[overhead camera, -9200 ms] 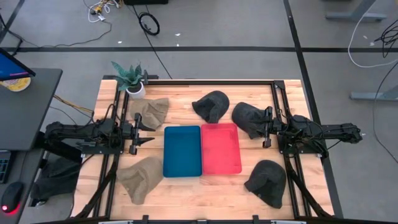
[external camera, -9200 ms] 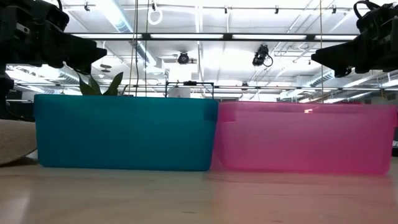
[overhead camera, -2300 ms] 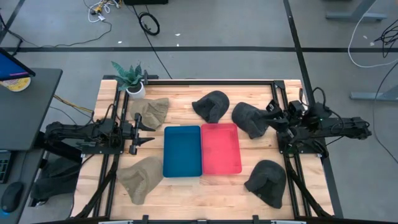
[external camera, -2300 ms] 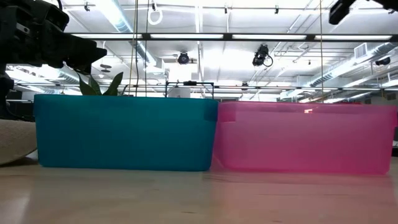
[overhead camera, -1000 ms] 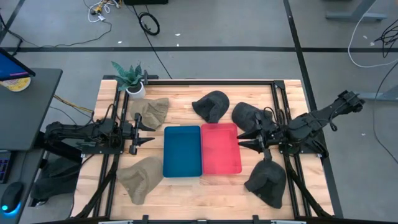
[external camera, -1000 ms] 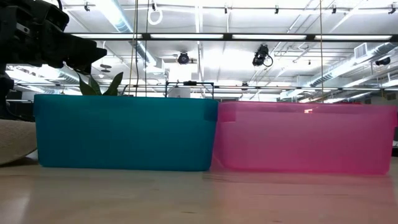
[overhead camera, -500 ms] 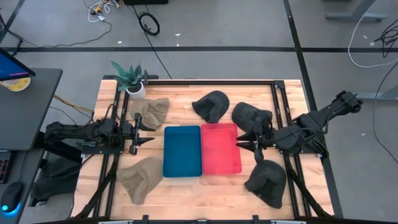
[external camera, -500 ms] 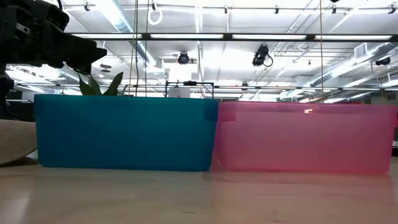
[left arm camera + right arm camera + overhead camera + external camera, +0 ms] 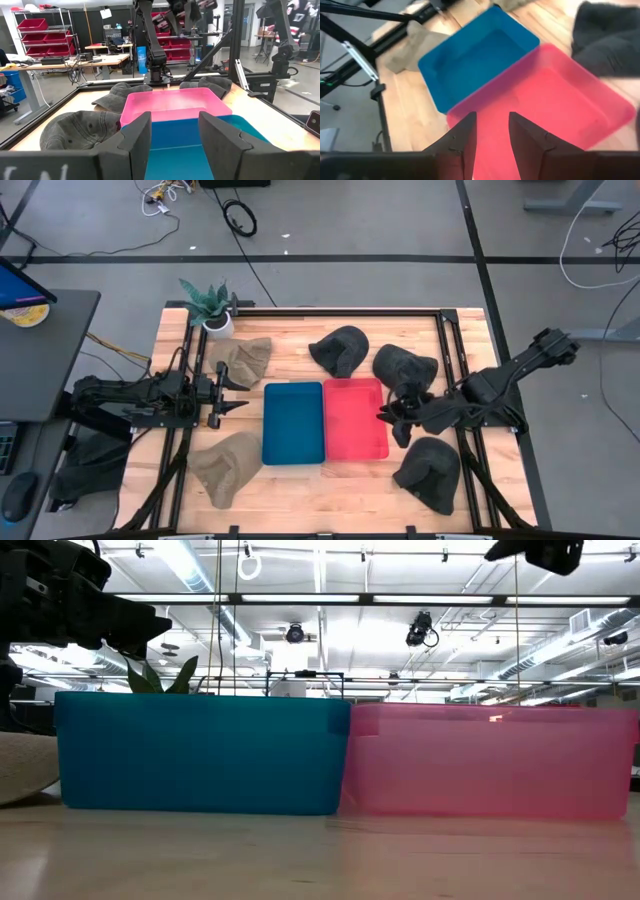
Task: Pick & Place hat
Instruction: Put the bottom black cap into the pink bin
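Three dark grey hats lie on the table: one at the far middle (image 9: 340, 348), one at the far right (image 9: 405, 368), one at the near right (image 9: 430, 472). Two tan hats lie on the left, far (image 9: 243, 358) and near (image 9: 228, 465). A blue bin (image 9: 293, 422) and a pink bin (image 9: 355, 418) stand side by side in the middle. My right gripper (image 9: 393, 423) hangs open by the pink bin's right edge, between the two right-hand dark hats, tipped down toward the pink bin (image 9: 555, 95). My left gripper (image 9: 238, 393) waits open left of the blue bin.
A potted plant (image 9: 210, 310) stands at the far left corner. Black frame rails run along the table's left and right sides (image 9: 452, 350). Bare wood shows along the near edge between the near tan hat and the near dark hat.
My right gripper has moved a little toward the table's near edge beside the pink bin, away from the far right dark hat, and now shows at the top of the low view. The hats and bins have stayed put.
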You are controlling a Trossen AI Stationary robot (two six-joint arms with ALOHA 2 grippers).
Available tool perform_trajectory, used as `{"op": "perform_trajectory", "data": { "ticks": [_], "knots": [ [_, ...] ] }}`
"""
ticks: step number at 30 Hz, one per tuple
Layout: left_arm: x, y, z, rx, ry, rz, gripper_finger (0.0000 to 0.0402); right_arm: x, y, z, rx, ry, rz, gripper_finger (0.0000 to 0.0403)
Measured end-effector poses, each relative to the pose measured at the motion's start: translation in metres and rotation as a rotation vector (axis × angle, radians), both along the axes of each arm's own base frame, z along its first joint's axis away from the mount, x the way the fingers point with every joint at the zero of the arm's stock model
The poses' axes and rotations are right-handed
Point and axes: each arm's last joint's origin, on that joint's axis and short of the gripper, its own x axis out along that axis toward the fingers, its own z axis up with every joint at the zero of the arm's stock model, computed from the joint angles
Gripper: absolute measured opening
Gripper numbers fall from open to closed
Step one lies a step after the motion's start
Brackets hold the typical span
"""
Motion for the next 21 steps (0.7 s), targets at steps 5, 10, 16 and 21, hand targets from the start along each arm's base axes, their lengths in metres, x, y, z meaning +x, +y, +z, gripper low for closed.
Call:
{"op": "perform_trajectory", "data": {
  "ticks": [5, 10, 16, 21],
  "knots": [
    [0.0, 0.0, 0.0, 0.0, 0.0, 0.0, 0.017, 0.002, 0.001, -0.007, 0.018, 0.045, -0.042, 0.0118],
    [0.0, 0.0, 0.0, 0.0, 0.0, 0.0, 0.017, -0.001, -0.001, -0.01, 0.041, 0.068, -0.107, 0.0118],
    [0.0, 0.0, 0.0, 0.0, 0.0, 0.0, 0.017, -0.001, 0.009, -0.022, 0.105, 0.178, -0.025, 0.0118],
    [0.0, 0.0, 0.0, 0.0, 0.0, 0.0, 0.017, -0.001, 0.024, -0.036, 0.189, 0.264, -0.047, 0.0118]
  ]
}}
